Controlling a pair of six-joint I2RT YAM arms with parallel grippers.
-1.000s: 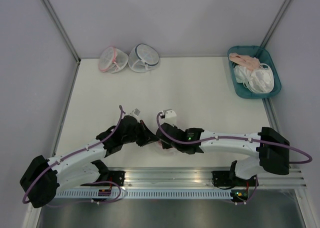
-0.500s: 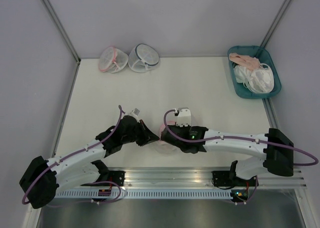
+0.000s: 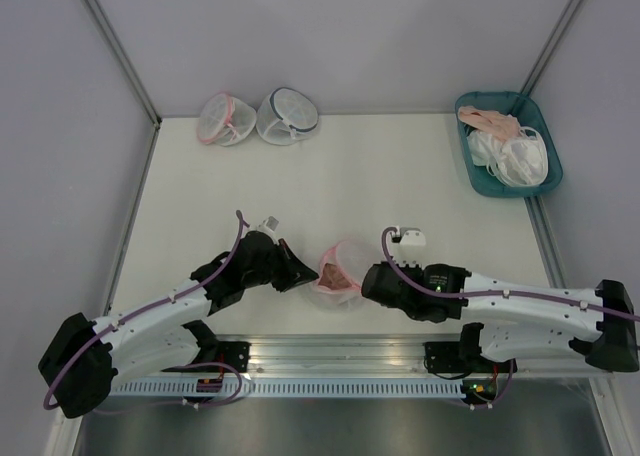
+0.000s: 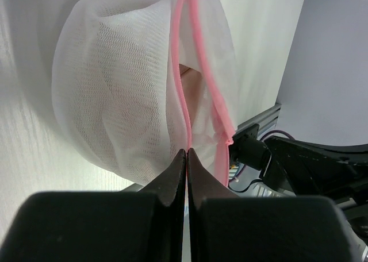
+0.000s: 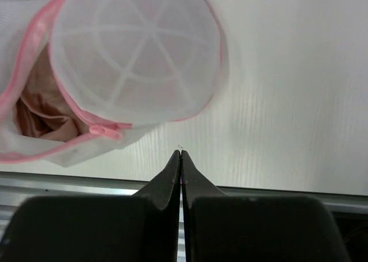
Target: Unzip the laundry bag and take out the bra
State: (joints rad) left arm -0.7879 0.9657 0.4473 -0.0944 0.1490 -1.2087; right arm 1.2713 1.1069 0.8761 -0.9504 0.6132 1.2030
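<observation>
Worktop [image 3: 400, 176] of matte white, boxed in by plain grey walls [image 3: 330, 36], carries a teal tray [image 3: 497, 97] of white and pink garments [image 3: 515, 156] at its far right corner. Two spare mesh pouches [image 3: 257, 117] sit at the far edge towards the left corner. The laundry bag [image 3: 340, 266] lies by the middle of the near edge, its pink zipper rim [image 4: 183, 101] parted widely enough that the peach bra [image 5: 34, 110] shows inside. The left end effector [image 4: 187, 153] is closed, pinching that rim. The right end effector [image 5: 180, 154] is closed on nothing, its tips just beside the bag and near the zipper pull [image 5: 106, 130]. Unzipping looks largely done. I judge that removal comes next, which calls for the right end effector to open, reach through the gap and take the soft fabric while the left one anchors the bag.
</observation>
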